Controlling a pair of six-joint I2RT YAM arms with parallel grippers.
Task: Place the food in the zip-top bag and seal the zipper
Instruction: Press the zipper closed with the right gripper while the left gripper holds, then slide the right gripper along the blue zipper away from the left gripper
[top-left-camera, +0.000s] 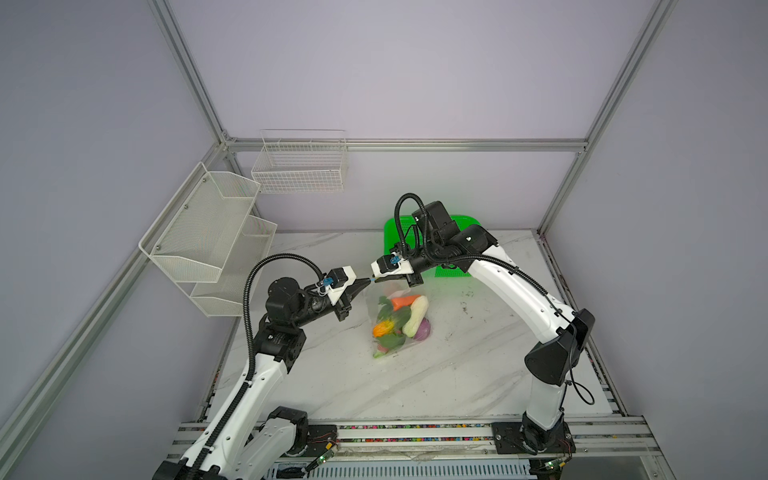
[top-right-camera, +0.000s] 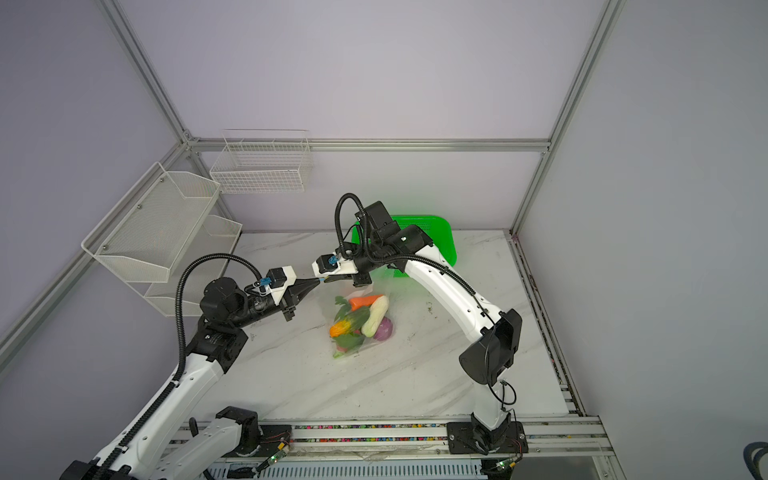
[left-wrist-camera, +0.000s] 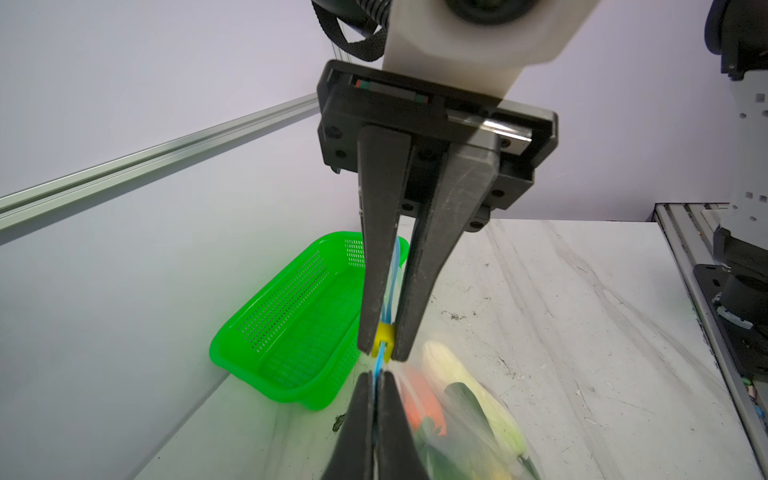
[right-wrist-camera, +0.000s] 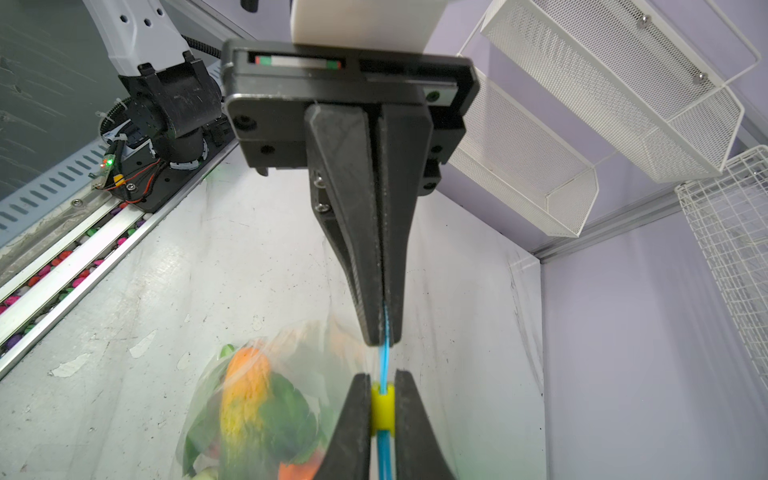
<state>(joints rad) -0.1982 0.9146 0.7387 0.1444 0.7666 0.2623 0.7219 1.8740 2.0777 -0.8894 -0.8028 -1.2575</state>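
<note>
**Bagged; sealing under way**

Finds the food (top-left-camera: 401, 322) inside the zip-top bag (top-left-camera: 373, 307) at mid-table. Has the left gripper (right-wrist-camera: 382, 338) clamped on the zipper (right-wrist-camera: 384, 361), the right gripper (left-wrist-camera: 382, 351) pinching its yellow slider (left-wrist-camera: 383, 338) just beside. Cannot tell how much is sealed. Needs wrist views for the slider, top views for the whole bag.

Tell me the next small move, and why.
Probably: the right gripper draws the yellow slider along the blue strip, away from the left gripper. Both are shut, one on the slider, one on the strip; the food is bagged, and the strip behind the slider looks parted.
</note>
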